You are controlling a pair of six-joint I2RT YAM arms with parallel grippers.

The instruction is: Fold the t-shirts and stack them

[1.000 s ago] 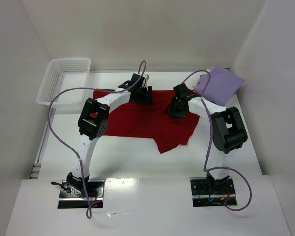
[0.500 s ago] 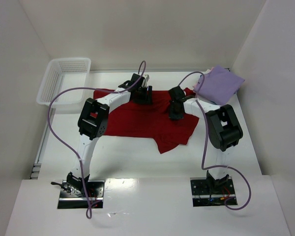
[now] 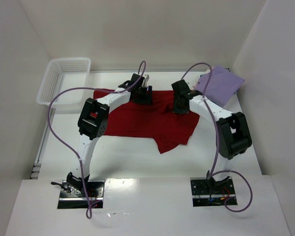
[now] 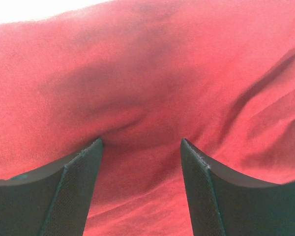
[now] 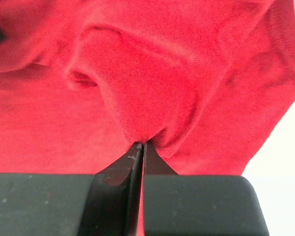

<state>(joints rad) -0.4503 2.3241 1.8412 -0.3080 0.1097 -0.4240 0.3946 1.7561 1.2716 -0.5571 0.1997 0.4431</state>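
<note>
A dark red t-shirt (image 3: 137,120) lies spread on the white table, one part hanging toward the front right. My left gripper (image 3: 142,94) is open over its far edge, its fingers pressed down on the red cloth (image 4: 147,98). My right gripper (image 3: 181,104) is shut on a pinched fold of the red t-shirt (image 5: 142,98) near its far right corner. A lavender t-shirt (image 3: 220,84), folded square, lies at the far right; a pale edge of another shows under it.
A white mesh basket (image 3: 64,81) stands at the far left of the table. White walls close in the table on the left, back and right. Purple cables loop from both arms.
My right arm has swung: its gripper moved a little back and right along the shirt's far right corner, and its elbow moved out to the right. The left arm has not moved.
</note>
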